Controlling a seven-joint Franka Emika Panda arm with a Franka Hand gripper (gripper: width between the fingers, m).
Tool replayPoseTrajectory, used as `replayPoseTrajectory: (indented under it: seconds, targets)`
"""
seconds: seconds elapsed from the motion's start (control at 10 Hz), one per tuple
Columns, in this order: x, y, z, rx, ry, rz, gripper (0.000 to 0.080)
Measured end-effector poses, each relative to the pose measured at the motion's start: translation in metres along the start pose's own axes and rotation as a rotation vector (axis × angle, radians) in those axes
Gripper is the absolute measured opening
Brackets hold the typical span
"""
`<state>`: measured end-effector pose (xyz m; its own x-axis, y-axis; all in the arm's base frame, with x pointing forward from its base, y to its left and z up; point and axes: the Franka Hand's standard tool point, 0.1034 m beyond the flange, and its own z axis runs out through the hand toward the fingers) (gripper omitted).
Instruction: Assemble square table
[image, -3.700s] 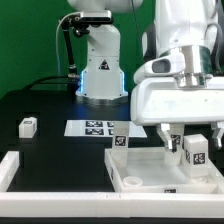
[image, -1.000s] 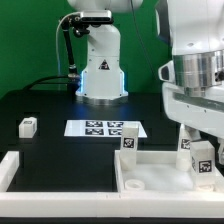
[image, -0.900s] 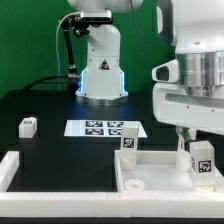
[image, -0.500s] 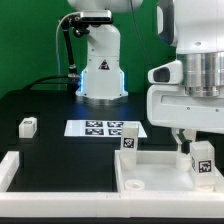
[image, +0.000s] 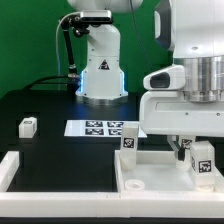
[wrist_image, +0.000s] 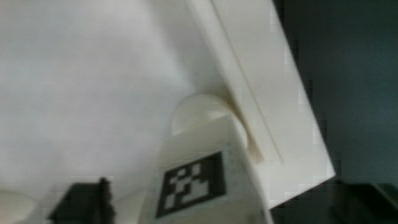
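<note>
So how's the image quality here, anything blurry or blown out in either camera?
Wrist view: soft all over and out of focus; the leg shows a smeared tag, and the table top is a nearly featureless white. Exterior view: evenly lit and sharper, the marker board clearly outlined against the dark table, no harsh glare.

Table top (image: 122, 172) cut off at exterior view's right edge, gripper (image: 188, 150) mostly hidden behind white housing (image: 185, 110), jaw gap unclear, wrist view blurred, leg (wrist_image: 205, 140) with tag cropped.
</note>
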<state>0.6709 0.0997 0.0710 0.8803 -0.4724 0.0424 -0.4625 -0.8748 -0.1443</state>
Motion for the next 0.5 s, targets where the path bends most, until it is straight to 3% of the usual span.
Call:
replayPoseTrajectory:
  seconds: [0.1, 0.2, 0.3, 0.5]
  targets:
    - [-0.0005, -0.0005, 0.0003, 0.001, -0.001, 0.021, 0.0536]
    - [-0.0019, -0.0009, 0.0008, 0.003, -0.006, 0.108, 0.0354]
    - [-0.0044, -0.0018, 0.0009, 0.003, -0.015, 0.143, 0.0294]
    - [-0.0057, -0.0033, 0.0015, 0.005, -0.018, 0.264, 0.0292]
